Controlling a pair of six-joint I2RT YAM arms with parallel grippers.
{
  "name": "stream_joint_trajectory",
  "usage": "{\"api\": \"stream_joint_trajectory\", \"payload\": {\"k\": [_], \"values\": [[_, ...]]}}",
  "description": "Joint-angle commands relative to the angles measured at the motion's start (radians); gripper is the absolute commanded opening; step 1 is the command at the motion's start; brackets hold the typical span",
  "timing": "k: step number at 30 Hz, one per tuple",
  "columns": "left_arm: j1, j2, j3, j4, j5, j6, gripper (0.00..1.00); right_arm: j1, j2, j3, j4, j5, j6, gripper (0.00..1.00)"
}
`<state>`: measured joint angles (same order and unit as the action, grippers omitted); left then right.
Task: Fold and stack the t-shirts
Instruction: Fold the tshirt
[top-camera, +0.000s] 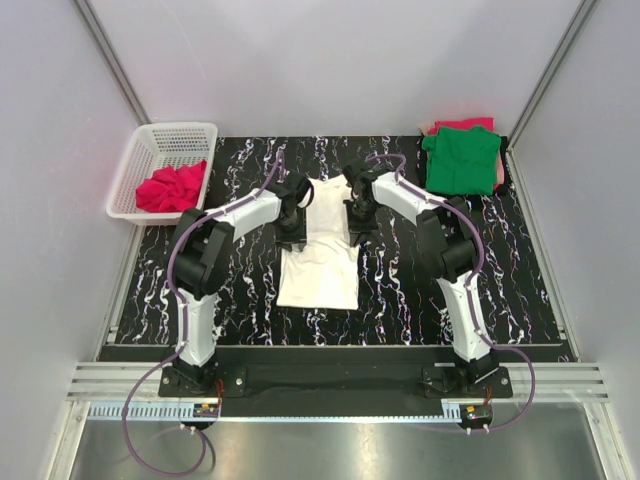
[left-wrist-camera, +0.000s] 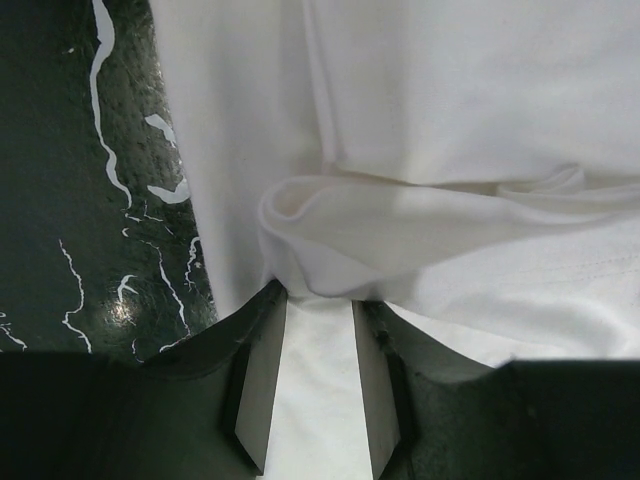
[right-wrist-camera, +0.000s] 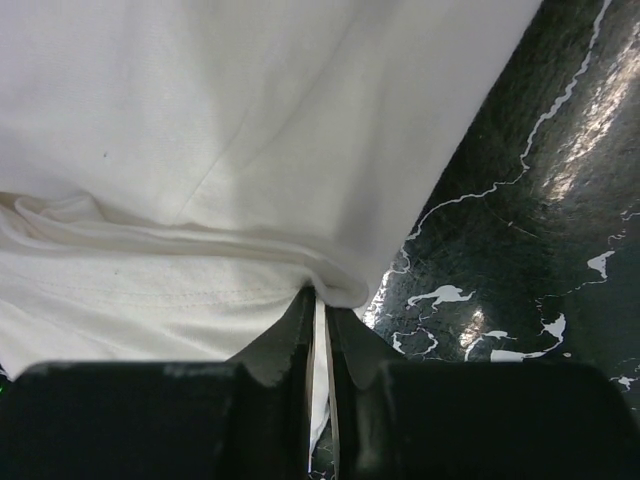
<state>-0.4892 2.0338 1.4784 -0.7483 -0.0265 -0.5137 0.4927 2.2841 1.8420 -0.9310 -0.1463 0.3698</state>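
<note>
Middle of the desk, right pincer is pinching a folded edge of the white t-shirt, left pincer sits spread at its other fold.

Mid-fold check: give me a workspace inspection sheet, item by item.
Surface: black marbled mat.
Job's things: white t-shirt mid-mat, partly folded; green t-shirt folded far right, over red cloth; pinkish-red t-shirt crumpled in white basket.
Clutter: nothing seen.
Grippers: left claw open astride a shirt fold; right claw shut on the white shirt's edge.
Cables: purple cables along both arms.
Surroundings: white walls.
</note>
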Motion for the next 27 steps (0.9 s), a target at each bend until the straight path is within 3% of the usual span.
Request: {"api": "stream_joint_trajectory", "payload": {"k": [1, 18, 23, 27], "values": [[0.029, 0.013, -0.018, 0.023, -0.015, -0.005, 0.40, -0.005, 0.038, 0.046, -0.003, 0.120, -0.028, 0.15], [0.040, -0.055, -0.058, 0.027, 0.017, 0.021, 0.40, -0.042, 0.032, 0.114, -0.028, 0.114, -0.048, 0.17], [0.060, -0.151, -0.047, 0.012, 0.066, 0.014, 0.40, -0.049, -0.098, 0.135, -0.045, 0.113, -0.052, 0.20], [0.080, -0.242, 0.000, -0.089, 0.068, 0.027, 0.45, -0.068, -0.234, 0.123, -0.097, 0.090, -0.071, 0.24]]}}
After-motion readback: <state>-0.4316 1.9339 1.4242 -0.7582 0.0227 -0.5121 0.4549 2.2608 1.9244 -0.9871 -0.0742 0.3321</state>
